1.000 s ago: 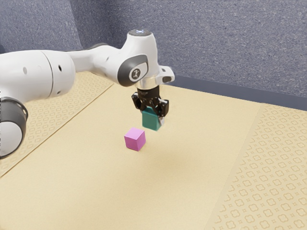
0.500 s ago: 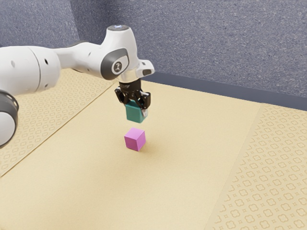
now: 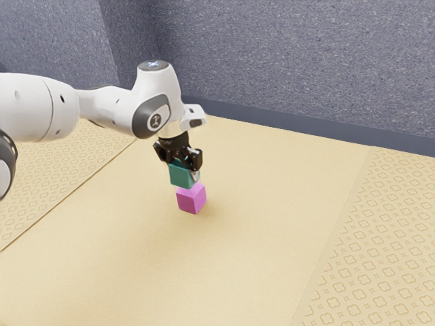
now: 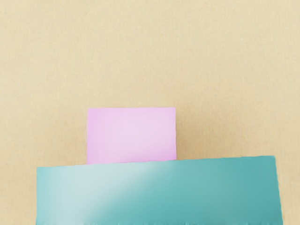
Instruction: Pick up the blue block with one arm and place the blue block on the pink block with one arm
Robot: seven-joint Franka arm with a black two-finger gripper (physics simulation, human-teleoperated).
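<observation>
The bench [image 3: 285, 224] is a broad tan surface with a plain middle panel and a patterned strip [image 3: 370, 258] along each side. Its far edge runs below a grey-blue wall [image 3: 306, 54]. Both blocks sit over the plain panel, well apart from the far edge and from both strips. Bare bench lies open on every side of them, with the widest stretch toward the exterior view's right and toward the near edge. The arm [image 3: 102, 112] comes in from the exterior view's left and takes up the room above that side.

By count there is one arm, one gripper and two blocks: one blue block, which renders as teal, and one pink block.

The gripper [image 3: 181, 166] points straight down and is clenched on the blue block [image 3: 181, 177], its black fingers pressing the block from two sides. The block hangs level below the hand. The pink block [image 3: 191, 199] rests on the bench directly beneath, and the blue block sits a little toward the exterior view's left of it. The two faces are very close, but whether they touch cannot be told.

In the wrist view the blue block [image 4: 157, 190] spans the frame just under the hand, and the top of the pink block [image 4: 131, 135] shows past its edge against the bare bench [image 4: 140, 47].
</observation>
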